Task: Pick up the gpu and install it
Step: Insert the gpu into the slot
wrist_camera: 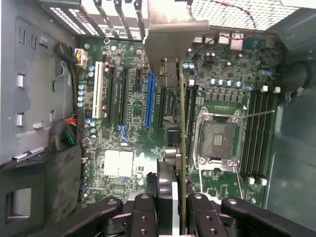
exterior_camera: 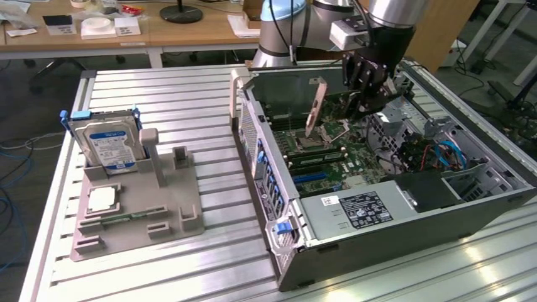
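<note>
Holding gpu (wrist_camera: pixel 171 30) | tool (wrist_camera: pixel 173 200) partly closed, clamping its edge | gpu upright inside case (exterior_camera: pixel 419 229)

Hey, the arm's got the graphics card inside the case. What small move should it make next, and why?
Probably ease the gpu straight down toward the motherboard. The gripper clamps it upright, with its edge parallel to the expansion slots and its bracket toward the rear openings. It is apparently not yet seated.

exterior high, angled down — wrist close above the shared motherboard (wrist_camera: pixel 136 113)
</note>
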Controlling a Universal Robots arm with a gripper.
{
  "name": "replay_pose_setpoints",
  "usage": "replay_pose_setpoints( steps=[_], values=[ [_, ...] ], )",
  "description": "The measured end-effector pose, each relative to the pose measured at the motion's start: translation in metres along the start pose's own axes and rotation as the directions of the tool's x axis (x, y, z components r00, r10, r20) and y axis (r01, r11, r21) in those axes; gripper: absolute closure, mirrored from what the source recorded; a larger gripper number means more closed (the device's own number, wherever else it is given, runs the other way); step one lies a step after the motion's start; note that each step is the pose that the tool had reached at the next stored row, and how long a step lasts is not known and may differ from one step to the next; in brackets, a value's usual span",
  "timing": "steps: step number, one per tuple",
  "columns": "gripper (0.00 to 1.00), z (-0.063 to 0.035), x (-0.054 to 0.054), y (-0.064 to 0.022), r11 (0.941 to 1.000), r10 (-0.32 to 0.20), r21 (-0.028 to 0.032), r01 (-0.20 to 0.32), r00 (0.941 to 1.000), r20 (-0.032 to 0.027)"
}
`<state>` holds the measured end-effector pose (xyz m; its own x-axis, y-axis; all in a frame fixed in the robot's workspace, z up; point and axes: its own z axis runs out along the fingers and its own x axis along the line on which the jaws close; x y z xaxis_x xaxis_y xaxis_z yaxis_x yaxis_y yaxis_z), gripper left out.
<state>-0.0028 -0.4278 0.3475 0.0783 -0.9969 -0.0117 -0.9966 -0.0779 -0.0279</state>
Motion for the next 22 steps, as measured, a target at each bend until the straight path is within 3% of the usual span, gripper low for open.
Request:
replay_pose_setpoints(
  steps=[22],
  values=[
    [0.72,0.0016,-0.0001,0.0006,0.9999,0.014,0.0001,-0.014,0.9999,-0.0006]
  ],
)
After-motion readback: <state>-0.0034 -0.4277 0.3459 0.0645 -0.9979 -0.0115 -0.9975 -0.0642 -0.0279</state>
